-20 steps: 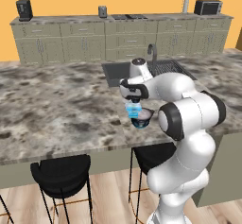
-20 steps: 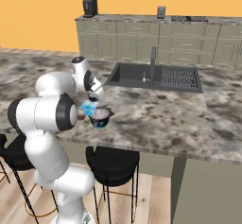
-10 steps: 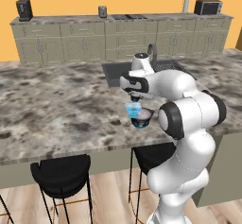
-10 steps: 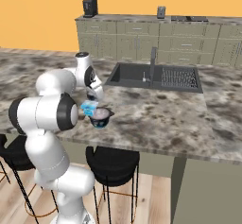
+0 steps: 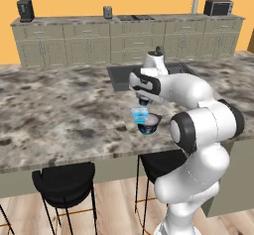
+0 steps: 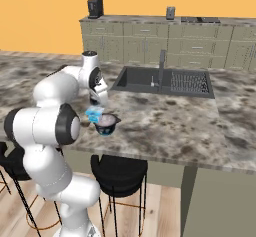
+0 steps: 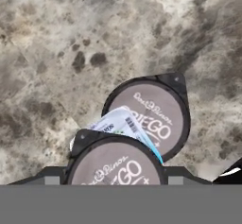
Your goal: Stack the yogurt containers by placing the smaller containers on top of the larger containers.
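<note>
Hand view has the dark pot (image 7: pixel 113 164) right under the gripper (image 5: pixel 143 102), which has risen slightly, whether clasping it I cannot tell, while the light blue pot (image 7: pixel 118 121) stays tilted on the tub (image 7: pixel 160 107), so one pot is still unstacked.

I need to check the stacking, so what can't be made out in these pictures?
- Hand view: grey band cuts off the near dark pot.
- Hand view: that pot partly hides the light blue pot, which overlaps the navy tub.
- Base views: whether the light blue pot is gripped or resting is too small to tell.
</note>
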